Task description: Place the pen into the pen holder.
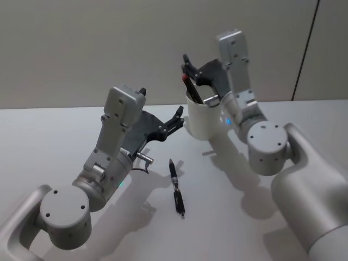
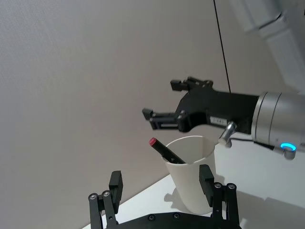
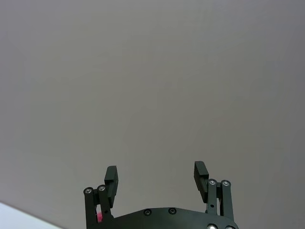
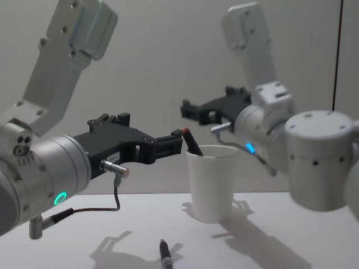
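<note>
1 pen (image 1: 176,187) lies on the worktop (image 1: 54,130); left gripper (image 1: 161,101) and right gripper (image 2: 162,99), fingers spread empty, crowd the pen holder (image 1: 204,120) and could tip it.

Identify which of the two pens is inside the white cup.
The red-tipped pen, leaning inside the pen holder with its tip above the rim. The black pen lies flat on the table.
</note>
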{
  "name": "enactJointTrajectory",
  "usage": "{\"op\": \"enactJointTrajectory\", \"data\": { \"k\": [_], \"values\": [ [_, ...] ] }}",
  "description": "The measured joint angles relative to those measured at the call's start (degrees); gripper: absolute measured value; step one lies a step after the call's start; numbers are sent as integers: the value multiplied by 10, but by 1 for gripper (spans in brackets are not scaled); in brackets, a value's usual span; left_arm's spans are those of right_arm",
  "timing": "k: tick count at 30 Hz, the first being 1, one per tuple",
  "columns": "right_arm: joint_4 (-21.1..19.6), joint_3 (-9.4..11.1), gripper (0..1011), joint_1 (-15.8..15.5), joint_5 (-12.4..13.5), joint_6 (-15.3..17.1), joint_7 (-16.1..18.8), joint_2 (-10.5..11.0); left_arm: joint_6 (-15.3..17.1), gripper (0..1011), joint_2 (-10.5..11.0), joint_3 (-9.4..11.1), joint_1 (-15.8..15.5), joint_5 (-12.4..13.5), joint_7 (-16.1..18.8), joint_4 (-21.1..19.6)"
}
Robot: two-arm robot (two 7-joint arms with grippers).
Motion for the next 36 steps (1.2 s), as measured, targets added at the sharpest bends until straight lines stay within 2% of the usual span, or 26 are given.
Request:
{"op": "enactJointTrajectory", "data": {
  "k": [7,9,16,23,25,36],
  "values": [
    [-68,16,1001,-23,26,4,14,18,0,1001,0,0,0,0,0,0],
    [-100,25,1001,-34,38,9,22,27,0,1001,0,0,0,0,0,0],
    [-149,42,1001,-53,49,37,42,48,0,1001,0,0,0,0,0,0],
    [-178,55,1001,-70,48,73,68,67,0,1001,0,0,0,0,0,0],
    [-191,60,1001,-79,44,93,84,77,0,1001,0,0,0,0,0,0],
    [-231,78,1001,-121,28,159,146,114,0,1001,0,0,0,0,0,0]
  ]
}}
